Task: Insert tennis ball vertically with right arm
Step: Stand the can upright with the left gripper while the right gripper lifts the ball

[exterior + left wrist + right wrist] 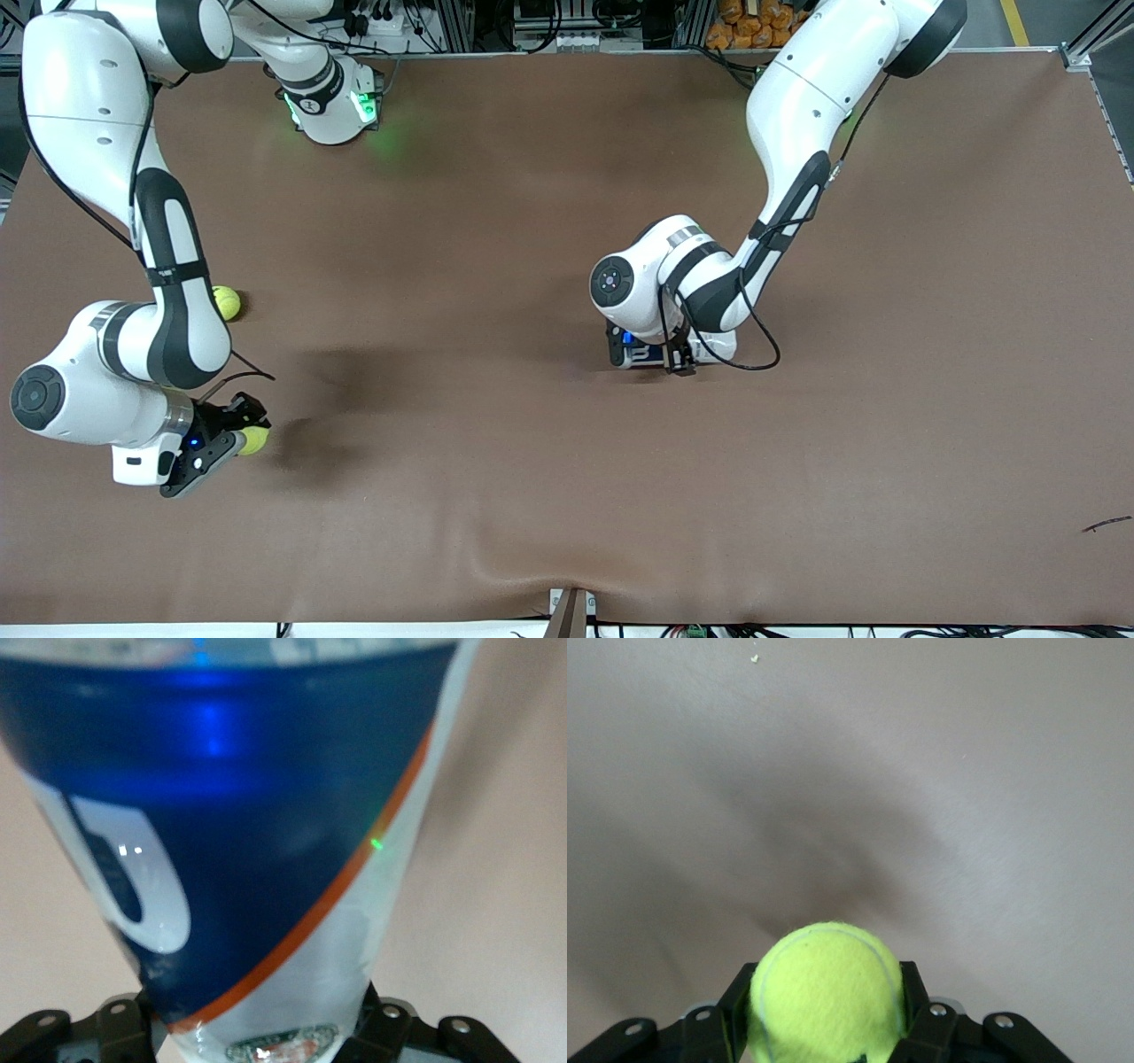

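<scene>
The right gripper (237, 437) clenched a light, fuzzy, springy tennis ball (827, 992) across its middle; the left gripper (660, 354) waited, clamping the blue-and-white ball can (248, 850)

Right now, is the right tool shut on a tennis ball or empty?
Shut on it: the right tool grips the tennis ball between its fingers above the table.

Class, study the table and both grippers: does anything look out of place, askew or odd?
Little stands out. A second tennis ball lies loose beside the right arm. The right gripper holds a tennis ball; the left gripper clamps the blue can. The brown table cover is rippled near its front edge.
</scene>
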`<act>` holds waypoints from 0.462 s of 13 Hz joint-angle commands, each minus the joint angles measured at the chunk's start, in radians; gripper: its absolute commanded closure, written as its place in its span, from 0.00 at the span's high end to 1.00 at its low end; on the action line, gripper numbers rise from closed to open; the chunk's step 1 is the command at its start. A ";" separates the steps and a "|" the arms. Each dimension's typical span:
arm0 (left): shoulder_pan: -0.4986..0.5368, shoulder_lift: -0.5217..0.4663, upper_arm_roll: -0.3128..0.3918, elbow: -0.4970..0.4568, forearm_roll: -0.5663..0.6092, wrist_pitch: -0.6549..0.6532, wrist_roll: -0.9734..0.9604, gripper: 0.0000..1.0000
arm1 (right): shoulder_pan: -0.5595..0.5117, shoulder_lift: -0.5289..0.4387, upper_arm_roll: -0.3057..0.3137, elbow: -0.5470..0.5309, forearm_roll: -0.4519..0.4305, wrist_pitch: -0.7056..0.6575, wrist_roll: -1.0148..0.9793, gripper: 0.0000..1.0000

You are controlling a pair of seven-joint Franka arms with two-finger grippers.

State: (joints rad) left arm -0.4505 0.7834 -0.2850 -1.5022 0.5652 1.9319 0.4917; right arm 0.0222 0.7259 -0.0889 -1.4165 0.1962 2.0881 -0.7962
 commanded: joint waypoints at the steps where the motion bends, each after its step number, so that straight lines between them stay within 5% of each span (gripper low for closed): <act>1: -0.011 0.008 -0.034 0.057 -0.014 0.083 -0.111 0.78 | 0.015 -0.048 0.000 -0.036 0.015 -0.026 0.113 0.20; 6: -0.022 0.014 -0.054 0.088 -0.054 0.407 -0.338 0.78 | 0.027 -0.069 0.011 -0.053 0.052 -0.048 0.287 0.20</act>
State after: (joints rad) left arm -0.4669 0.7834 -0.3400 -1.4372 0.5338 2.2438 0.2251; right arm 0.0400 0.7043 -0.0823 -1.4251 0.2191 2.0609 -0.5751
